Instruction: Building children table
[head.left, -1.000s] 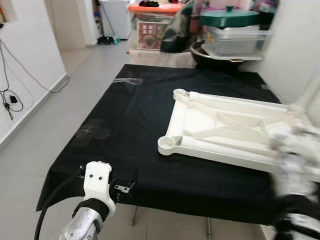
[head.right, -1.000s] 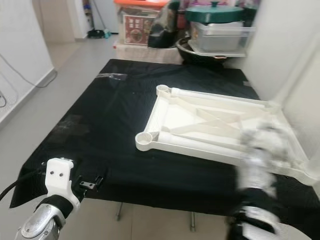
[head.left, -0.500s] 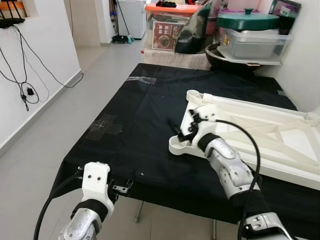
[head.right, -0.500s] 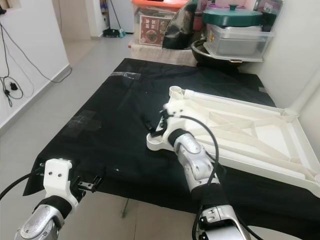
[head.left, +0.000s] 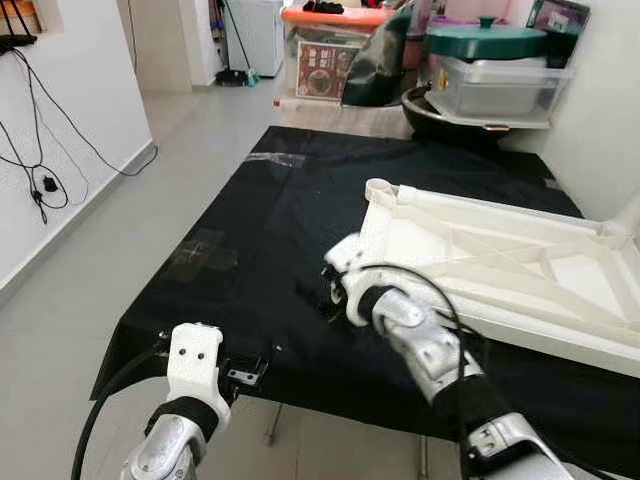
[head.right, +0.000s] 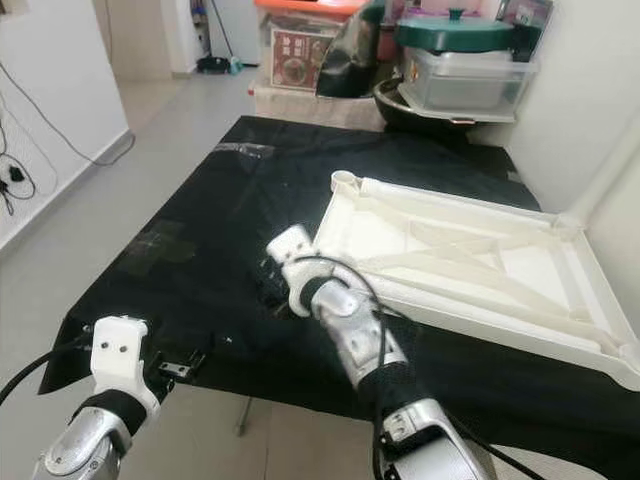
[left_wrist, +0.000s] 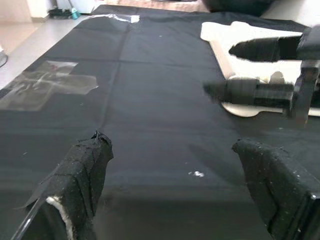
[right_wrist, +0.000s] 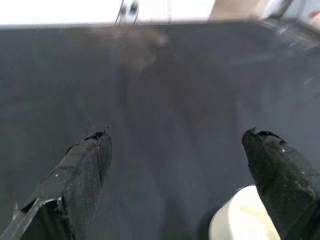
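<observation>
Presently, the white children's table top (head.left: 500, 265) lies underside up on the black-draped tabletop (head.left: 250, 250), toward the robot's right. Right end effector (head.left: 335, 292), fingers spread wide and holding nothing, sits at the panel's near-left corner socket (right_wrist: 242, 220), apparently just beside it; blur obscures contact. Left end effector (left_wrist: 180, 170), likewise wide and empty, hovers at the near edge. Step in hand: approaching the socket. Next, a leg must be fetched and seated there.

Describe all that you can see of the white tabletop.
The tabletop is white, plastic by its look, and lies upside down on the black cloth. Raised ribs cross its underside diagonally, and round leg sockets sit at the corners. The right gripper, open, is at its near left corner socket.
</observation>
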